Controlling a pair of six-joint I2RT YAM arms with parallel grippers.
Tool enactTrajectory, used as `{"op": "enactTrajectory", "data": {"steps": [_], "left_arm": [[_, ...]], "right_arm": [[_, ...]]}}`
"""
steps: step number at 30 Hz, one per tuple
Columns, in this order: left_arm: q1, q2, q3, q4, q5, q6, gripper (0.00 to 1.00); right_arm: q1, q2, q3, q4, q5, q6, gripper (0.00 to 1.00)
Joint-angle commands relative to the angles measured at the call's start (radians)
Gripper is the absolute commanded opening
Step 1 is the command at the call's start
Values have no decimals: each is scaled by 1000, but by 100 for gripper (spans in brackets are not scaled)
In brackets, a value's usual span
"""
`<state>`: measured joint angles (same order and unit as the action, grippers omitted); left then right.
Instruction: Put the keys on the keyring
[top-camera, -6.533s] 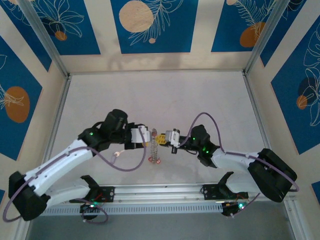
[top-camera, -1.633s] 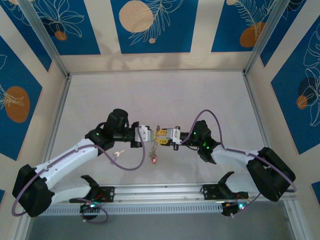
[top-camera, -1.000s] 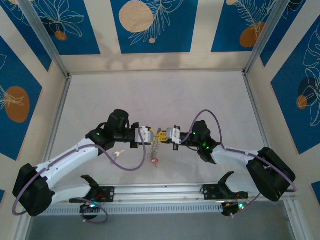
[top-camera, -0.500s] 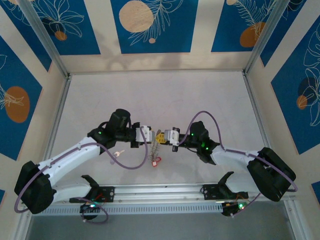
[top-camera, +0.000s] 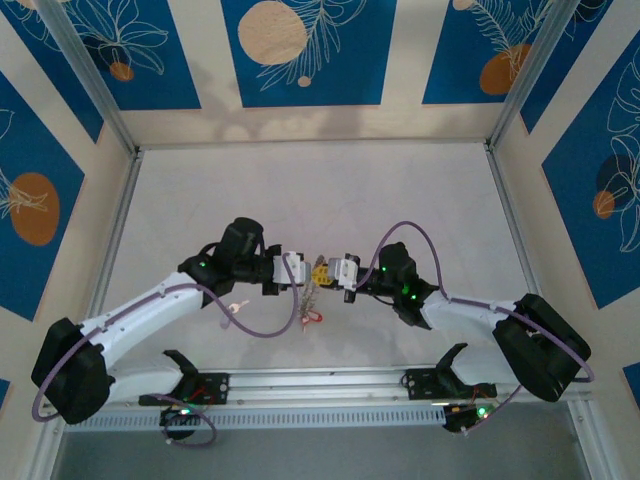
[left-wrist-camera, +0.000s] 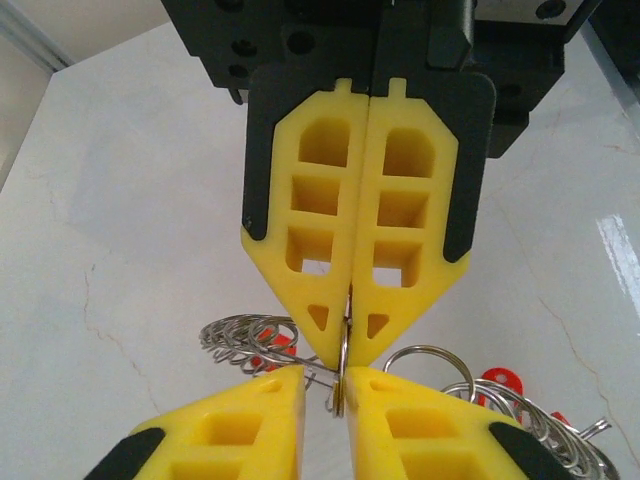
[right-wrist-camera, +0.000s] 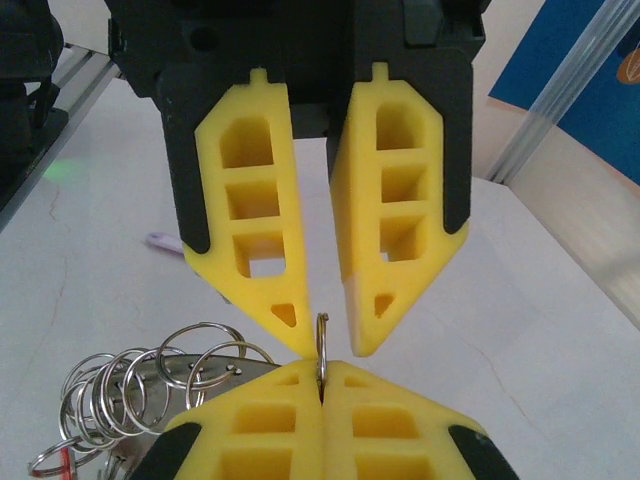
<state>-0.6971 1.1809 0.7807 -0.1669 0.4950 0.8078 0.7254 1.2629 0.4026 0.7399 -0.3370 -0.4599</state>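
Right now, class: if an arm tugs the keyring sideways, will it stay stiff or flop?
Probably stiff: the keyring is a flat metal bar with many loops trailing from the right gripper, so it shouldn't flop. Likely slippery: thin shiny wire sits edge-on in its shut jaws. The small red keys look light.

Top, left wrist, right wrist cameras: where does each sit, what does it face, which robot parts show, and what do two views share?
Top: above, behind the bases, looking down at the table; left arm, right arm.
Left wrist: on that wrist, facing the right gripper; own fingers low.
Right wrist: mirrored, facing the left gripper; own fingers low.
Both wrists share the ring.
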Motion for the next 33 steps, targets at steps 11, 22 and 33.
{"op": "enactTrajectory", "data": {"steps": [11, 22, 33], "left_arm": [[-31, 42, 23, 5, 29, 35, 0], [21, 2, 31, 27, 34, -24, 0], [238, -112, 58, -82, 191, -30, 0]], "right_arm": [[9, 11, 24, 128, 24, 41, 0], [-54, -45, -46, 126, -9, 49, 41], [-117, -136, -22, -37, -253, 118, 56]]}}
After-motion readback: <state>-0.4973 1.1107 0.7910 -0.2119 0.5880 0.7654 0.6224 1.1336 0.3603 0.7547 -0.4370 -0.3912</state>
